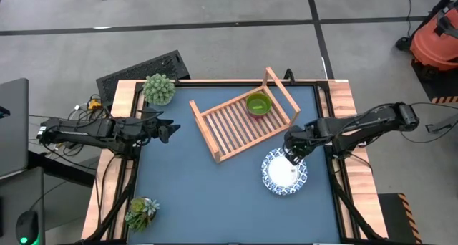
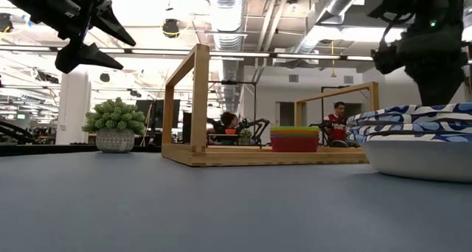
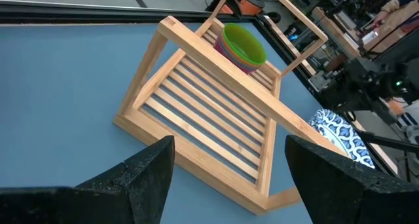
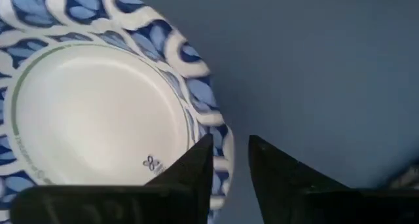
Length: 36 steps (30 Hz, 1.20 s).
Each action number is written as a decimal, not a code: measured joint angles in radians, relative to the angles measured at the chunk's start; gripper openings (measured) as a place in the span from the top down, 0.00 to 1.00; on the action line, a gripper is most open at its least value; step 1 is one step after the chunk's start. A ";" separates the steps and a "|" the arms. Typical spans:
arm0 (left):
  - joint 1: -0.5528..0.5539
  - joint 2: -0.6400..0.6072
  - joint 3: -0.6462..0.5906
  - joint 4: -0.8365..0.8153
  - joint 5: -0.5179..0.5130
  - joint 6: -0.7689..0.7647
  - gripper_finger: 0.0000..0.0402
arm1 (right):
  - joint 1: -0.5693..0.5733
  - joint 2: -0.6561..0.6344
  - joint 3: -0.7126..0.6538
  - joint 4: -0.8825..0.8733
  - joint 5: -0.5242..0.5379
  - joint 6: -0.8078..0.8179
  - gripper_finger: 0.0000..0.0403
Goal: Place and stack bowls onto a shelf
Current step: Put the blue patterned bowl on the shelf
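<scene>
The wooden slatted rack [image 1: 243, 121] lies askew mid-table. In its far right corner the green bowl [image 1: 258, 104] sits nested in the pink bowl [image 3: 229, 51]. White bowls with blue patterned rims [image 1: 284, 173] are stacked on the table near the rack's right end, and they also show at the right of the low view [image 2: 420, 138]. My right gripper [image 4: 230, 165] hangs over the stack's far rim [image 4: 219, 129], slightly open, with one finger inside the rim and one outside. My left gripper [image 1: 169, 130] hovers open at the table's left, pointing at the rack.
A spiky potted plant [image 1: 159, 89] stands at the far left corner and another [image 1: 141, 210] at the near left. A black panel [image 1: 143, 69] lies beyond the far edge. Bare blue table [image 1: 200, 195] spreads in front of the rack. People sit in the room behind [image 2: 339, 119].
</scene>
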 joint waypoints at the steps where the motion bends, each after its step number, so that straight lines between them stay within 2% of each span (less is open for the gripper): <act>1: 0.000 0.000 0.000 0.000 0.000 0.000 0.32 | 0.006 -0.008 0.013 -0.024 -0.008 0.039 0.66; 6: 0.000 0.000 0.000 0.000 -0.002 0.002 0.32 | 0.068 -0.050 0.055 -0.084 -0.025 0.247 0.53; 9: 0.000 0.000 0.000 0.000 -0.005 0.003 0.32 | 0.128 -0.043 0.055 -0.105 -0.025 0.362 0.50; 23: 0.000 0.000 0.000 0.000 0.003 0.003 0.32 | 0.401 0.061 0.054 -0.050 -0.048 0.791 0.51; 29: 0.000 0.000 0.000 -0.001 0.006 0.007 0.32 | 0.446 0.060 0.053 -0.048 -0.032 0.882 0.51; 36: 0.000 0.000 0.000 -0.001 0.007 0.007 0.32 | 0.442 0.060 -0.008 0.034 -0.025 0.886 0.51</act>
